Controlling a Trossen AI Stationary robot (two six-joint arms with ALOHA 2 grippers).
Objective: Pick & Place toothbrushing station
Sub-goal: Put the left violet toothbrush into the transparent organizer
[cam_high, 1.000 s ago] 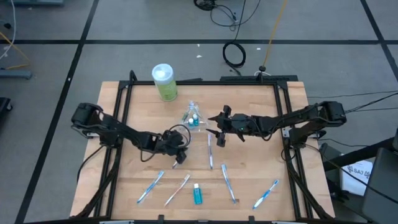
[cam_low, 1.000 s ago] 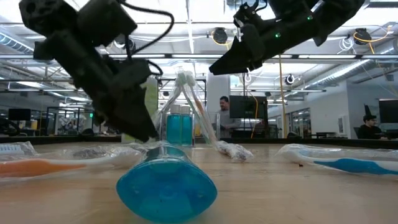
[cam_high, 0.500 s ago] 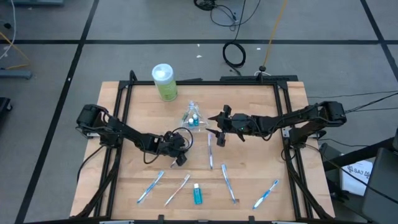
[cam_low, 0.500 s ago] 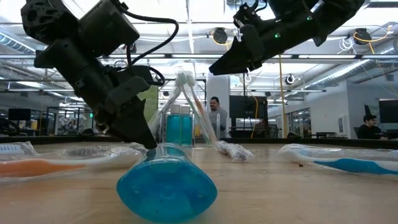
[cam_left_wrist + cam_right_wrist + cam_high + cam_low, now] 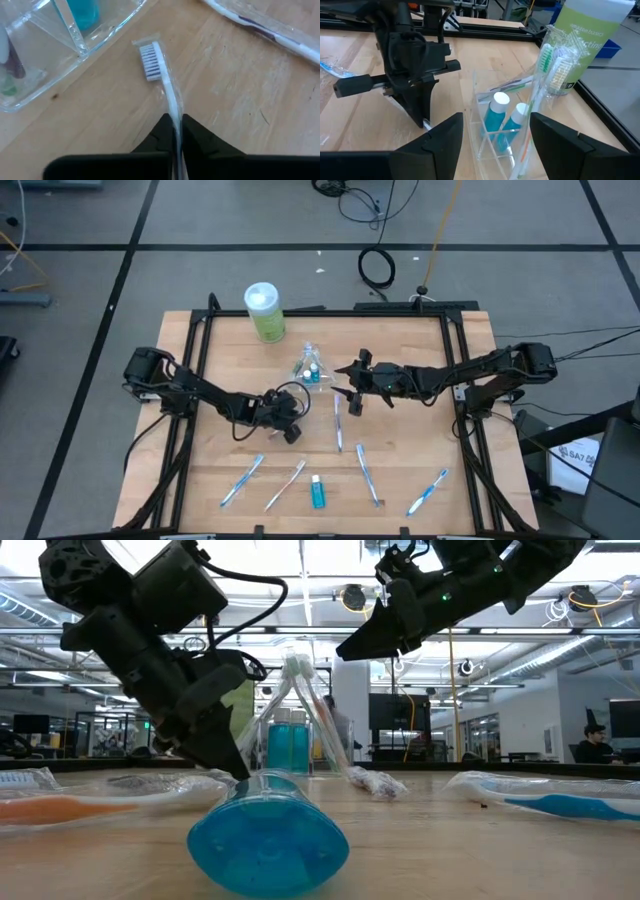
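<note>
High view: the wooden bench [image 5: 400, 450] carries a clear organiser [image 5: 311, 367] near its middle, a green bottle [image 5: 265, 312] at the far edge, and wrapped toothbrushes lying along the near edge beside a small blue bottle [image 5: 318, 493]. The left pincer [image 5: 291, 432] is down at the bench surface, near the organiser; the right pincer [image 5: 347, 391] hangs just beside the organiser, above a wrapped toothbrush with a purple handle [image 5: 338, 420].

Low view: the left pincer [image 5: 228, 768] points steeply down to the bench behind the blue bottle [image 5: 268, 842]; the right pincer [image 5: 352, 647] hangs well above.

Left wrist view: the pincer's fingers are clamped together on the handle of a white toothbrush [image 5: 162, 75] in a clear wrapper, its white bristle head lying on the bench just beside the organiser [image 5: 60, 45].

Right wrist view: the right pincer's fingers [image 5: 437, 145] stand wide apart, holding nothing, facing the organiser [image 5: 507, 125], which holds two blue bottles and upright wrapped brushes.
</note>
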